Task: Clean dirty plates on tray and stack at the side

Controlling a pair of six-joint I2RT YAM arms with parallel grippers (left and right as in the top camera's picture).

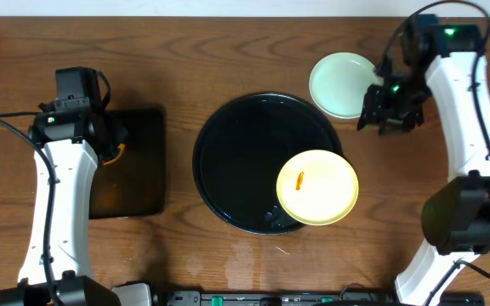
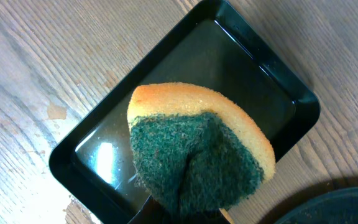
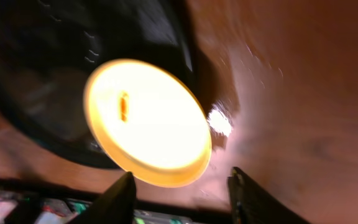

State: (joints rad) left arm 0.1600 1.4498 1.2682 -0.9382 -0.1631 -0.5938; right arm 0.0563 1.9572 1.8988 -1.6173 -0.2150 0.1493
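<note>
The round black tray (image 1: pixel 236 161) lies mid-table. A pale yellow plate (image 1: pixel 317 189) with an orange smear rests on the tray's right front rim, partly overhanging it. It also shows in the right wrist view (image 3: pixel 154 124). A mint-green plate (image 1: pixel 343 83) sits on the table behind the tray at the right; I cannot tell whether another lies under it. My right gripper (image 1: pixel 390 106) is open and empty beside the green plate (image 3: pixel 182 196). My left gripper (image 1: pixel 111 140) is shut on a yellow and green sponge (image 2: pixel 197 155), which hides its fingers.
A small rectangular black tray (image 1: pixel 139 161) lies at the left, under the sponge, and shows in the left wrist view (image 2: pixel 260 93). The round tray's rim shows there too (image 2: pixel 340 208). Equipment lines the table's front edge (image 1: pixel 253 297).
</note>
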